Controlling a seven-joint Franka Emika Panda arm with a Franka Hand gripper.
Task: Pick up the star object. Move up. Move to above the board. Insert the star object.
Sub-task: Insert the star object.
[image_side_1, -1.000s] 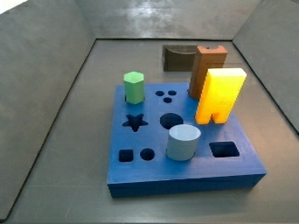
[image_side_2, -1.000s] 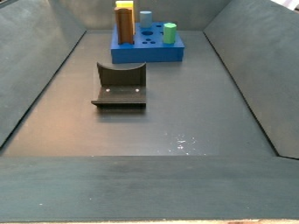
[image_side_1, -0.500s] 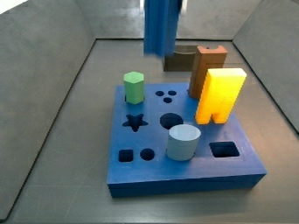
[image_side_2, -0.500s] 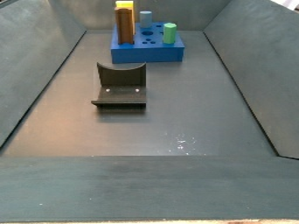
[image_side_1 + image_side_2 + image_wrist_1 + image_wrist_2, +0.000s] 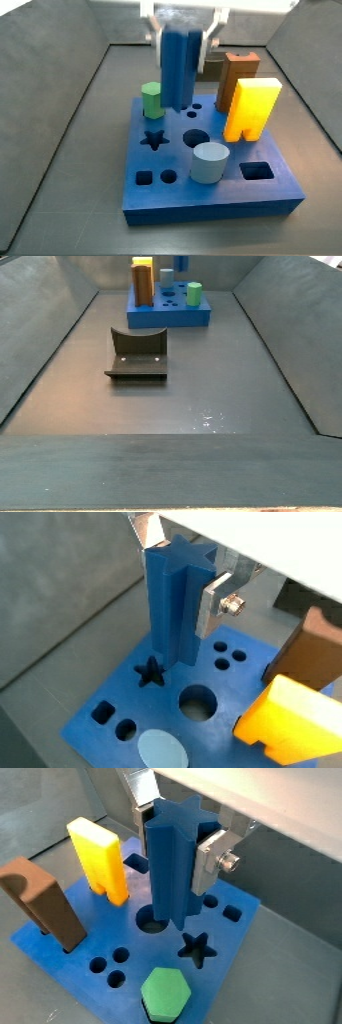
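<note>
our gripper [image 5: 171,830] clamped tight on the star object [image 5: 174,868], held upright over the board [image 5: 94,938], star hole [image 5: 197,949] open

Enclosure floor [image 5: 201,386]: flat, dark grey, matt; faint pale specks show near its front. Grey side walls [image 5: 40,326] slope outward on both sides — a back wall [image 5: 174,20] closes the far end; soft diffuse light, brightest there. Claw [image 5: 183,20]: overhead, near that back wall.
</note>
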